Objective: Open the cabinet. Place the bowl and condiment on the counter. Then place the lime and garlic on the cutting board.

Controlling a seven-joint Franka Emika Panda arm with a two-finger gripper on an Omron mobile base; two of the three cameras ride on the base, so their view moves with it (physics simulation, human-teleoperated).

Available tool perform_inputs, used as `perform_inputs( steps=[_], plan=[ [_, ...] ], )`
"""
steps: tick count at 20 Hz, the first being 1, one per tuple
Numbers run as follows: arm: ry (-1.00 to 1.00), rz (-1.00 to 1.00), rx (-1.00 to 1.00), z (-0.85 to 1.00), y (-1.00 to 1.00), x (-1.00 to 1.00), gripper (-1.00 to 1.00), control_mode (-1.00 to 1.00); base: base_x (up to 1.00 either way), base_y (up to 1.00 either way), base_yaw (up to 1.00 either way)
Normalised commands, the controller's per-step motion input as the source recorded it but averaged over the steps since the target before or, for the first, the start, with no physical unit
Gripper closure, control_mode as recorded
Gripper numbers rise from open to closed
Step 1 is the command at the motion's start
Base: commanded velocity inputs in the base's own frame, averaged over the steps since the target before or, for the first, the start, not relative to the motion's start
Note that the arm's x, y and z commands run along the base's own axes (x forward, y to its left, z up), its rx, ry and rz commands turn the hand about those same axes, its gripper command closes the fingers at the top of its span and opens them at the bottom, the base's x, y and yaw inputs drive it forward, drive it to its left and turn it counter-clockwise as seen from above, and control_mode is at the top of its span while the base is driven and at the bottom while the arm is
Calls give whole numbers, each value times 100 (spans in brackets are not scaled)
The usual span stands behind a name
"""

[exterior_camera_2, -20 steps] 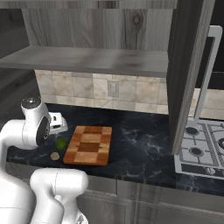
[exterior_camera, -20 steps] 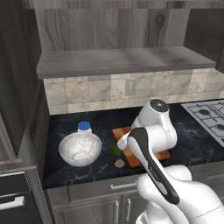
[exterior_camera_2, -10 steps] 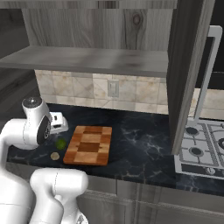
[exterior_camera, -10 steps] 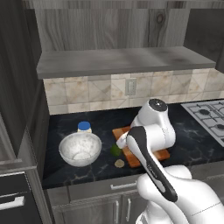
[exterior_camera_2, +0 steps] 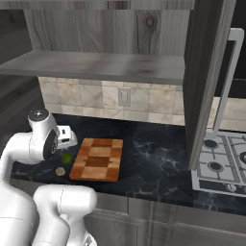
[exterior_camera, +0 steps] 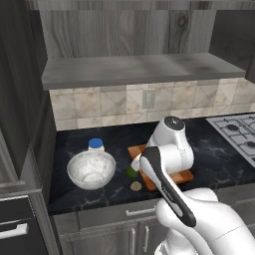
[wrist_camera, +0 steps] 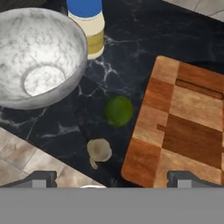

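I have the gripper (wrist_camera: 112, 179) hanging over the counter (wrist_camera: 131, 57) with its fingers spread wide, holding nothing. The lime (wrist_camera: 118, 110) and garlic (wrist_camera: 99, 150) lie on the marble just beside the cutting board's (wrist_camera: 183, 127) edge — not on it. The bowl (wrist_camera: 39, 57) and condiment (wrist_camera: 89, 26) stand next to each other on the counter — the cabinet (exterior_camera_2: 206, 81) door hangs open.

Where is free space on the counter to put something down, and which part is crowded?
The cutting board top is bare, and the counter between it and the stove is open. Crowded: left of the board, where lime, garlic, bowl and condiment cluster.
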Motion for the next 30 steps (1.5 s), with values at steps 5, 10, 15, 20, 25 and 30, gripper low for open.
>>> perform_inputs(
  steps=[5, 10, 15, 20, 25, 30],
  plan=[
    [0, 0, 0, -12, 6, 21, -100, -100, 0, 0, 0],
    [0, 0, 0, -10, 8, 21, -100, -100, 0, 0, 0],
    [0, 0, 0, -10, 12, 22, -100, -100, 0, 0, 0],
    [0, -1, 0, -14, 10, 14, -100, -100, 0, 0, 0],
    [1, -1, 0, -18, 8, 14, -100, -100, 0, 0, 0],
    [2, -1, -1, -25, 4, 8, -100, -100, 0, 0, 0]
  ],
)
